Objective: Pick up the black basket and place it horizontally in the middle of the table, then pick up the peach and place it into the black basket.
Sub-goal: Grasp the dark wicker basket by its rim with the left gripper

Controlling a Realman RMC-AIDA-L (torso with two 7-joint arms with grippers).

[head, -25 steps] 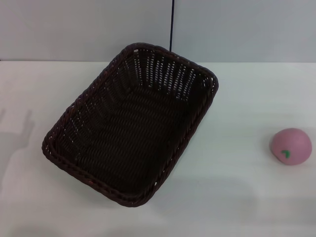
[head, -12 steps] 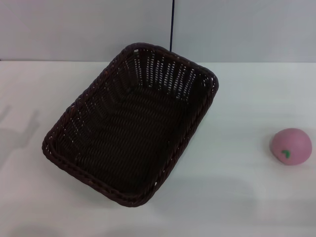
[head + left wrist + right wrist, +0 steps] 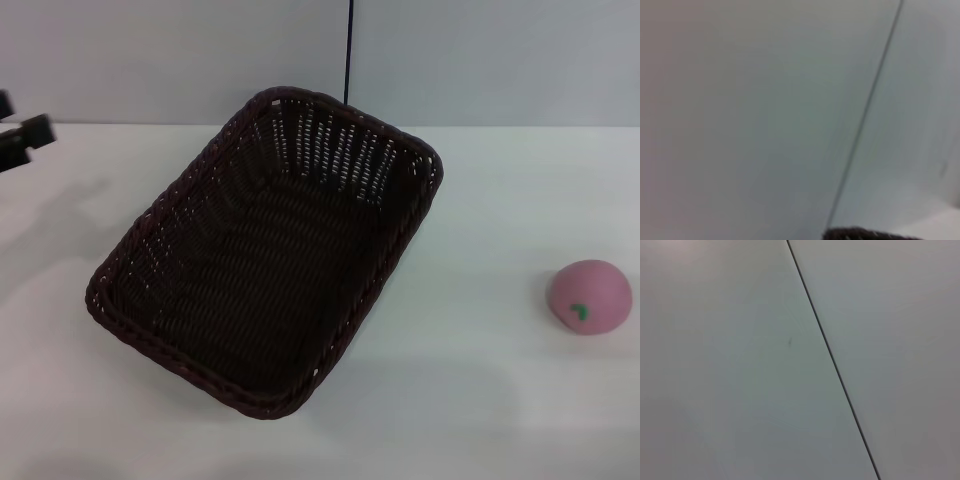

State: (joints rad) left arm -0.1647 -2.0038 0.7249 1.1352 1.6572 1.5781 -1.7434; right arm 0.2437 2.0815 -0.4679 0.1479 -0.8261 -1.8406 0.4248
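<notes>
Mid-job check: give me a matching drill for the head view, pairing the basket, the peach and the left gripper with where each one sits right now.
Things:
1. black basket
2. peach
3. left gripper

Places:
A. at the far left edge of the view, above the table, clear of everything
B. near the right edge, alone on the white top
C. skewed diagonally, left of centre, nothing inside

Pairs: 1-C, 2-B, 3-A

The left pincer (image 3: 22,140) shows black, blocky, squared-off fingers.
</notes>
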